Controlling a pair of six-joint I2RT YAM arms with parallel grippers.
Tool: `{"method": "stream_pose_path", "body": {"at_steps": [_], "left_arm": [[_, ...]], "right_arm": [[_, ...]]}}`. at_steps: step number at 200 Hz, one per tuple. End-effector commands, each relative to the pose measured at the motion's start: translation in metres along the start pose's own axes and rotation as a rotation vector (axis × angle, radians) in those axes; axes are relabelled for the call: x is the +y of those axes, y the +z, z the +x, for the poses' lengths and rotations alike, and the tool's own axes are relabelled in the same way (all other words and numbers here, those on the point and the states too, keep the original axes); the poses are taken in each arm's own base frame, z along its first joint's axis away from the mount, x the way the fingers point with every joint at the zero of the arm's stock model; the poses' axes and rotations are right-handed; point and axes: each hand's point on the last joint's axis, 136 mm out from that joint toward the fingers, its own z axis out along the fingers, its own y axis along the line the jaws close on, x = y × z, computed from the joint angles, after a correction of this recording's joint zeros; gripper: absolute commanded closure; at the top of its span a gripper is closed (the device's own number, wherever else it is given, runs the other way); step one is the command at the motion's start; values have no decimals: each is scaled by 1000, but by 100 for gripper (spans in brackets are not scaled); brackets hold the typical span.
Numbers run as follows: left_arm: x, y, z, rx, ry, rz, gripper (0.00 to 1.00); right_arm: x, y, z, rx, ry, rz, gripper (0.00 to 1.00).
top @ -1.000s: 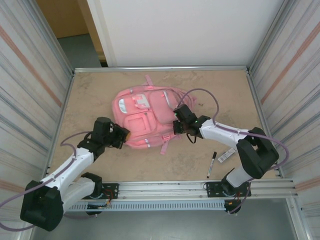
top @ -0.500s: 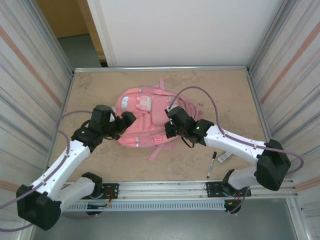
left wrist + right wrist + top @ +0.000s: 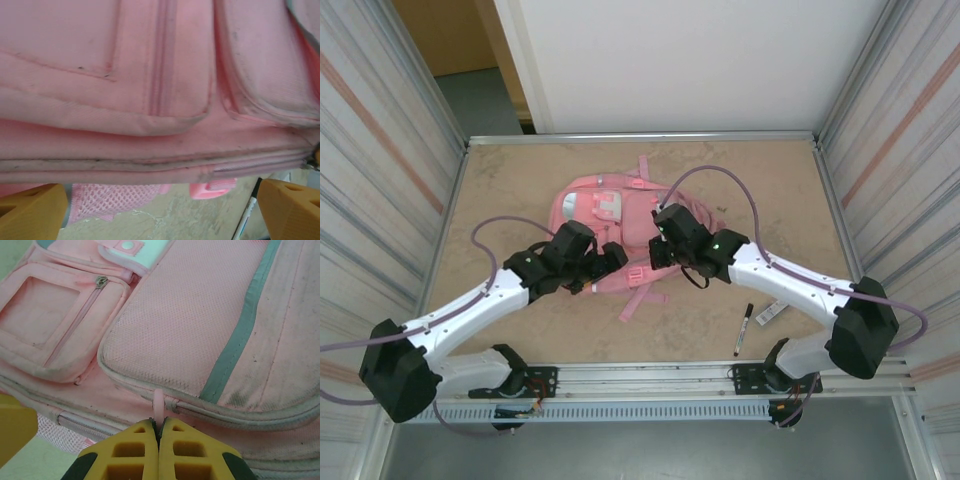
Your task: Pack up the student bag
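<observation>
- One bench [image 3: 500, 180], tan and walled on three sides, carries everything here.
- One bag [image 3: 635, 210], pink, lies flat at mid-bench with its front pockets up and a side strap toward the far wall. It sits between my two wrists.
- Two arms are mine: the left arm [image 3: 470, 305] reaches in from the near left, and the right arm [image 3: 790, 280] from the near right. Both end at the bag's near edge.
- My left jaws stand wide apart. Their two yellow pads [image 3: 30, 210] sit at the bottom corners of the left wrist view with the bag's lower seam above them, and I cannot tell whether they touch it.
- My right jaws are together, their two yellow pads [image 3: 132, 450] clamped on one pink zip pull [image 3: 158, 405] at the rim of a textured pocket.
- One loose strap [image 3: 635, 300] trails from the bag toward me.
- One marker [image 3: 743, 330], dark with a white middle, lies on the bench near right, apart from the bag.
- One small white label [image 3: 772, 312] lies just beside the marker.
</observation>
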Motion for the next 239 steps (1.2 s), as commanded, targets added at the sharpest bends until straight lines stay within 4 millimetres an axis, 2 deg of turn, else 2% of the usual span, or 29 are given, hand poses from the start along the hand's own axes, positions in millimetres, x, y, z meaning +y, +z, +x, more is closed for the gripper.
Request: {"method": "stream_pose_path", "body": {"at_steps": [1,30,54,68,73,90,118,137,164,183,203,223,239], "left_arm": [[5,0,-14,-96,-130,-14,8],[17,4,-23,-168,-242,-35,20],[42,11,-29,-222,-298,-126,27],[49,11,-33,-229,-299,-161,34],[50,10,-36,-242,-291,-169,40],[52,2,-47,-294,-280,-191,71],[43,-21,-66,-371,-224,-148,100],[45,-31,-74,-357,-210,-131,100],[55,-36,-79,-347,-240,-113,100],[66,-31,-82,-334,-278,-102,100],[64,-23,-89,-269,-295,-17,100],[64,-17,-95,-196,-244,-11,100],[65,-13,-100,-123,-189,-24,100]], "right_arm": [[21,-5,-19,-53,72,-85,100],[34,-6,-14,-51,73,-111,100],[47,-9,-11,-42,56,-152,100],[50,-10,-9,-36,63,-171,100],[50,-10,-8,-37,64,-170,100],[41,-6,-6,-47,57,-131,100],[10,-4,2,-81,43,-7,100],[-17,-3,3,-127,27,70,100],[-65,-13,6,-145,88,184,100],[-90,-17,10,-164,122,225,100],[-117,-19,15,-160,176,273,100],[-131,-19,13,-174,188,275,100],[-131,-24,5,-188,178,254,100]]}}
